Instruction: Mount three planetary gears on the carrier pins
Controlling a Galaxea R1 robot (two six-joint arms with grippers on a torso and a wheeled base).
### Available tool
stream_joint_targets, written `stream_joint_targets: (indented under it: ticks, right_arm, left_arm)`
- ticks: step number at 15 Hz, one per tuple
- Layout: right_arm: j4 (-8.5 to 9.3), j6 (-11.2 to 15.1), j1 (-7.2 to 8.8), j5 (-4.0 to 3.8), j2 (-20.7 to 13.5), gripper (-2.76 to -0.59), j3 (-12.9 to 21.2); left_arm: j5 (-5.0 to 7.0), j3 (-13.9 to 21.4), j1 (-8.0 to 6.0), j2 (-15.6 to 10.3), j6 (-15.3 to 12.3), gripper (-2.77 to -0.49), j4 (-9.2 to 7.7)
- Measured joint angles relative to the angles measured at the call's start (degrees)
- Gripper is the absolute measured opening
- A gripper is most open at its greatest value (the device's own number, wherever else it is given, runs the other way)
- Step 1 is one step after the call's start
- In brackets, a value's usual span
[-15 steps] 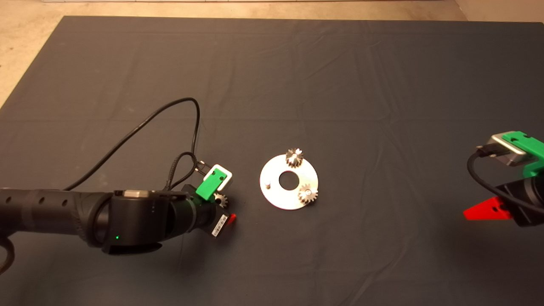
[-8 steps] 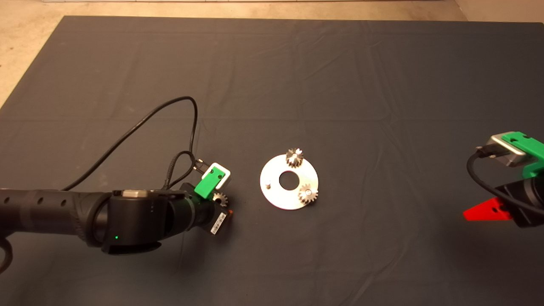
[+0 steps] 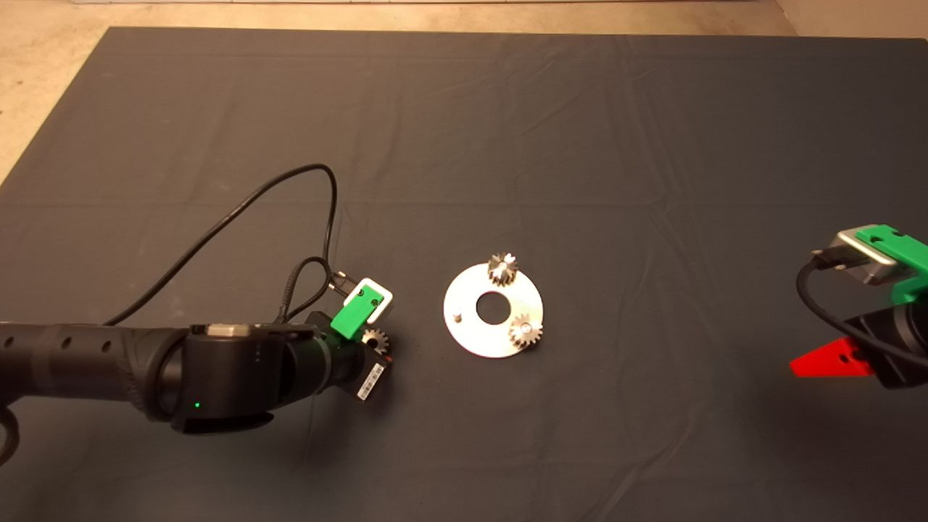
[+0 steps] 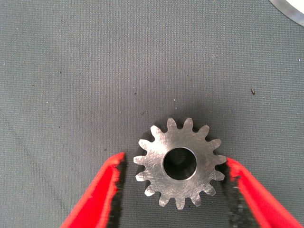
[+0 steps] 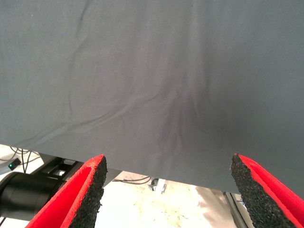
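Note:
The round silver plate [image 3: 493,342] lies mid-mat with three carrier pins. A dark steel gear [image 3: 502,269] sits on the far pin and a bright silver gear [image 3: 525,331] on the near right pin. The left pin [image 3: 457,315] is bare. The third gear [image 3: 375,339] lies flat on the mat left of the plate. My left gripper [image 3: 376,346] is down over it. In the left wrist view the gear [image 4: 179,164] lies between the two fingers of the open left gripper [image 4: 175,159]; one pad [image 4: 231,172] is at its teeth, the other a small gap away.
My right gripper [image 3: 826,360] is parked at the right edge of the mat, open in its wrist view [image 5: 168,164], looking past the mat's edge at the floor. A black cable [image 3: 290,190] loops above the left arm. The plate's rim [image 4: 290,10] shows in the left wrist view.
The left gripper has eased a little closer over the loose gear, and only a sliver of its red fingertip still shows past the wrist in the head view. The gear, the plate and the right arm have not moved.

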Motion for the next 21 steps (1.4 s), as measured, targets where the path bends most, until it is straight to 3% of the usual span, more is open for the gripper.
stream_joint_targets:
  ticks: [3,6,10,11,14,16,19,21]
  right_arm:
    - [0.02,-0.01,-1.91,0.09,0.01,-1.44,0.09]
    - [0.02,0.0,-2.69,0.1,0.01,-1.44,0.09]
    - [0.0,0.0,-6.83,0.32,0.45,-1.44,0.11]
    - [-0.11,0.0,-8.13,1.05,1.06,-1.44,0.11]
    - [-1.75,0.02,-11.56,4.28,2.66,-1.44,0.11]
    - [-2.9,0.02,-12.51,4.75,3.75,-1.44,0.11]
    - [-3.17,0.02,-12.51,4.94,3.79,-1.44,0.16]
    - [-3.23,0.02,-12.48,4.96,3.79,-1.44,0.17]
  left_arm:
    - [-0.13,0.0,0.0,0.05,0.0,-2.17,-0.01]
    - [0.0,0.0,0.02,0.16,0.01,-2.24,-0.01]
    - [0.02,0.0,0.02,0.13,0.7,-2.28,-0.01]
    - [0.0,0.0,0.02,0.13,1.3,-2.28,-0.01]
    - [-0.15,0.0,0.02,-0.01,1.41,-2.35,-0.01]
    - [-0.06,0.0,0.0,0.02,1.44,-2.35,-0.01]
    - [-0.04,0.02,0.0,-0.01,1.46,-2.4,-0.01]
    - [0.6,0.94,0.0,-0.06,1.5,-2.4,-0.01]
